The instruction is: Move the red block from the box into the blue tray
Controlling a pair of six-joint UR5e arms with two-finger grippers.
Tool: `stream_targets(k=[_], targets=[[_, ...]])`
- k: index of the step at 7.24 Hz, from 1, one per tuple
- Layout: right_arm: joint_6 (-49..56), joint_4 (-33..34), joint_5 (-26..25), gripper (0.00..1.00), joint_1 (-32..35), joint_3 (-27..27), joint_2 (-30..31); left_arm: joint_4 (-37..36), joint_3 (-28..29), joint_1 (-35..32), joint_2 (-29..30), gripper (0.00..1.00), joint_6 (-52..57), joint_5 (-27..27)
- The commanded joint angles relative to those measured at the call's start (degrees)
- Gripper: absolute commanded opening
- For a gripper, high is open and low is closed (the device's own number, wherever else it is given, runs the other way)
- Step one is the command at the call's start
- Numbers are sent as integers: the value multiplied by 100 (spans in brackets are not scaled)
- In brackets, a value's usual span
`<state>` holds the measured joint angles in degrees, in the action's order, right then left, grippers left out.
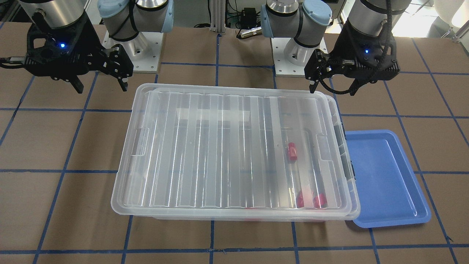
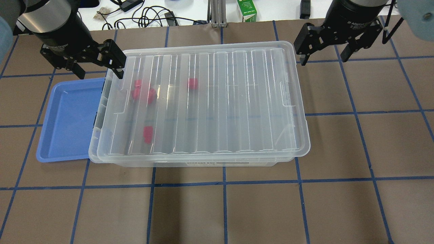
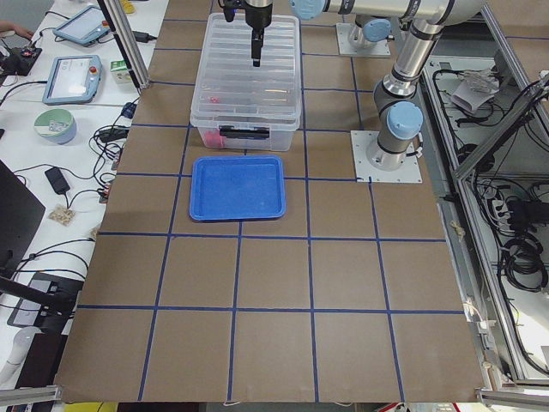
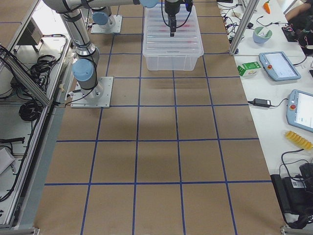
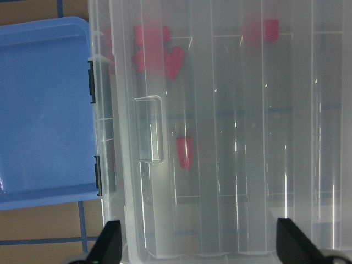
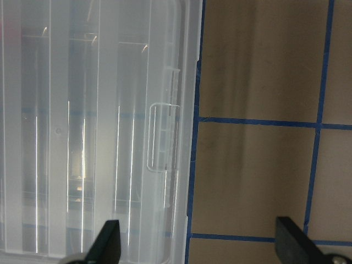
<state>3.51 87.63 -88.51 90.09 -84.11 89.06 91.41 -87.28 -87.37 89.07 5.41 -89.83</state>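
The red block point(image 2: 148, 134) lies in the box point(image 2: 169, 164), shut under its lid point(image 2: 220, 101); left claw point(image 2: 99, 70) and right claw point(image 2: 323, 56) hang open and empty at its ends, probably to lift the lid; the blue tray point(image 2: 67, 118) waits just beside.

Large clear plastic bin point(image 2: 237, 164), translucent ribbed lid point(image 2: 210, 101) streaked with white glare, dark grey side latches point(image 1: 353, 172). Small glossy red plastic block point(image 1: 292, 151) inside; other red blocks point(image 2: 144, 92) look pinkish and blurred through the lid. Shallow blue plastic tray point(image 1: 388, 183), plain, no pattern. Brown table surface point(image 2: 339, 149), blue tape lines point(image 2: 373, 112) forming a square grid.
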Motion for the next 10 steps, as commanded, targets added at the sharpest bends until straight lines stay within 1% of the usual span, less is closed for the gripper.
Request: stream_targets(k=[1,2,3,5,6,10], targets=[[18,17,9,100,-9,-9,-20,0,0,0,-4,100,-5,1],[0,43,18,100,0,-61,-20,0,0,0,5,100,-5,-8],[0,392,9,100,61,-349,-98,-9,-9,0,13,100,-5,1],[35,2213,-78,100,44,-1488,-650,-9,-9,0,-30,100,-5,-25],[35,2737,-114,100,18,-1860,-723,-18,0,9,-13,100,-5,-26],[53,2786,-123,100,-70,-1890,-741,-35,-18,18,5,100,39,-8]])
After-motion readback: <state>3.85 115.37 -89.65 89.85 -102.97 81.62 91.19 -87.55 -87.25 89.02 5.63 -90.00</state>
